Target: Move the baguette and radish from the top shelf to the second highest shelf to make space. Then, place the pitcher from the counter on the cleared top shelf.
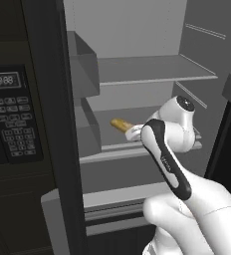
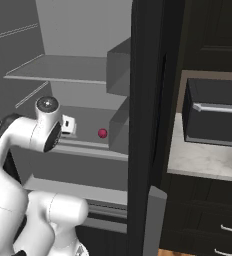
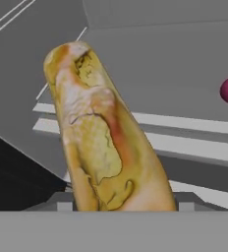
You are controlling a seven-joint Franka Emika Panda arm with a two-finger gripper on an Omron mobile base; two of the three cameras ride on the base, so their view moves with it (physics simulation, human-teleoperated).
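Inside the open fridge, the baguette (image 3: 103,138) is seen clamped between the fingers of the gripper (image 3: 123,209), whose jaws are spread partway and closed against the loaf's sides; in the hand view the golden-brown loaf rises from the fingertips and is tilted toward the upper left. From the left base view, the baguette's far end (image 1: 119,124) is seen projecting leftward from the white hand above the second highest shelf (image 1: 112,149), the darker panel with the thick whitish front lip; whether the loaf is touching that panel cannot be told. The radish (image 2: 102,133) is found resting on this same lower shelf (image 2: 93,149), toward its right side near the door-side bin, well apart from the gripper (image 2: 68,126). The top shelf (image 1: 152,69), the paler panel with the thin front edge, is seen above the arm
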